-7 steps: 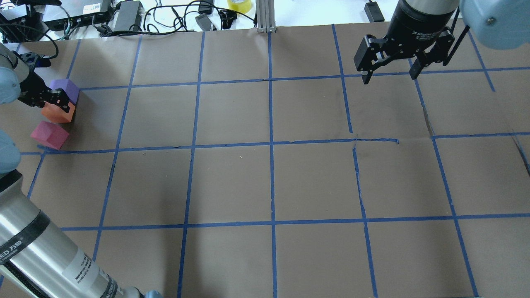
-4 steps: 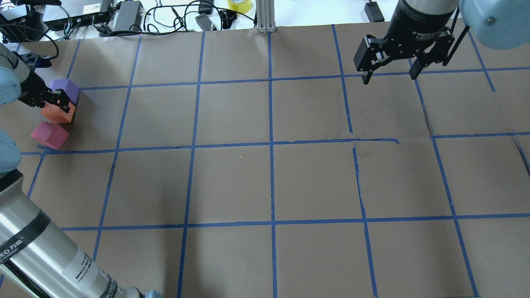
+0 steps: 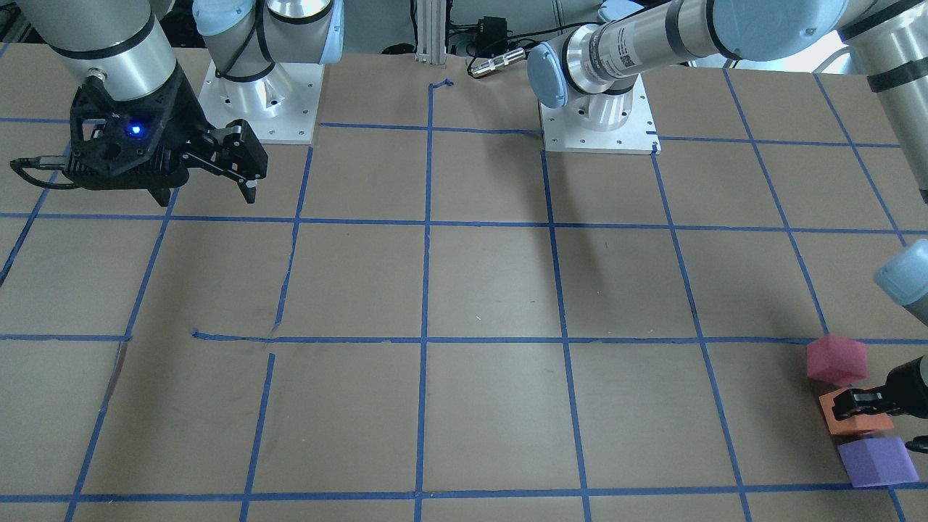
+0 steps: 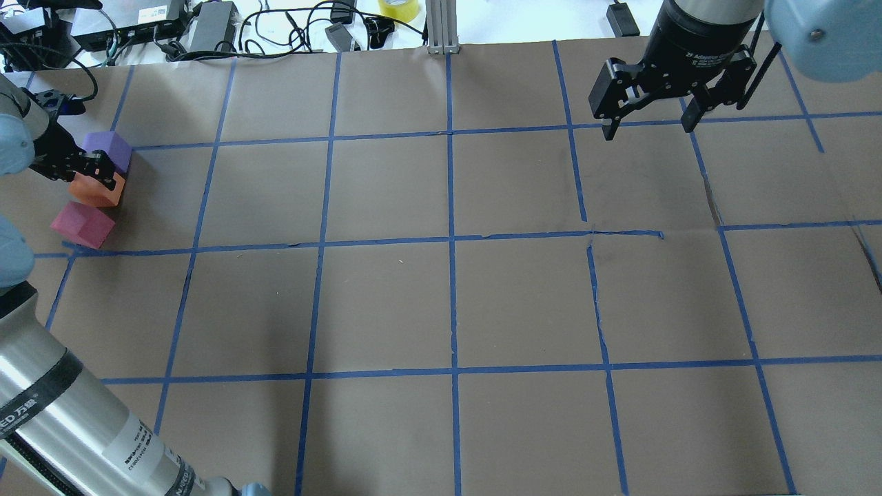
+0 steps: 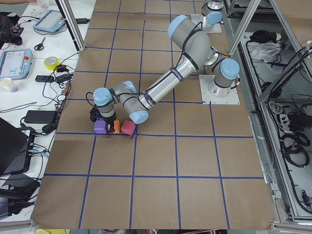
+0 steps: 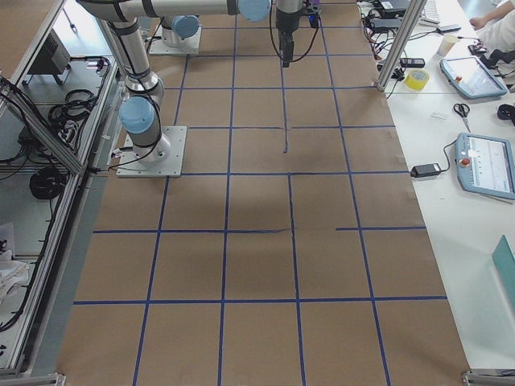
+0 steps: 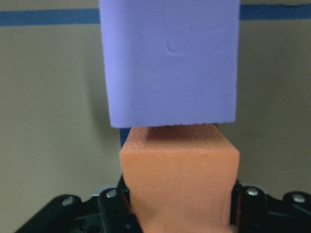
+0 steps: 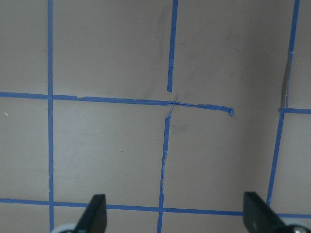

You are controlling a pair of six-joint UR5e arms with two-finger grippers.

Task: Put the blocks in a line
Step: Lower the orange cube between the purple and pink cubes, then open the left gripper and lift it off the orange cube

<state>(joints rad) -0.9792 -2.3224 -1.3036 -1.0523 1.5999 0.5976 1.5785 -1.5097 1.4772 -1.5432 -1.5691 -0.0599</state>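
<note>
Obs.: three small matte foam cubes sit in a short row at the left end of the brown-paper-covered bench [image 4: 386, 303], which puts them in the lower right corner of the front-facing view. Order, from the robot outward: pinkish-red foam cube [image 4: 81, 224], orange foam cube [image 4: 96, 193], purple foam cube [image 4: 107, 146]. The row runs roughly along the bench's depth, slightly slanted against the blue tape lines [image 4: 451, 275] of the grid. The pinkish-red foam cube is turned a little relative to the other two, with one corner close to a tape line. The orange foam cube lies just beside each neighbour; whether the faces actually touch cannot be told. The left pincer [image 7: 180, 211] is closed on the orange foam cube. Its wrist view shows the cube filling the gap between the black fingers [image 7: 112, 211], sides pressed in slightly where they meet it, and the purple foam cube directly ahead. The left arm [image 5: 165, 83] reaches in low at the bench's left edge; in the left side view it is folded down over the row. Cannot tell whether the orange foam cube rests on the paper or sits just clear of it. The right pincer [image 4: 648, 127] is spread wide with nothing between its fingers. It hangs above the far right part of the bench, well apart from all three cubes, and its wrist view shows only bare paper and tape lines below. Beyond the far edge: cables [image 4: 275, 27] and a yellow roll of tape [image 4: 398, 8].
</note>
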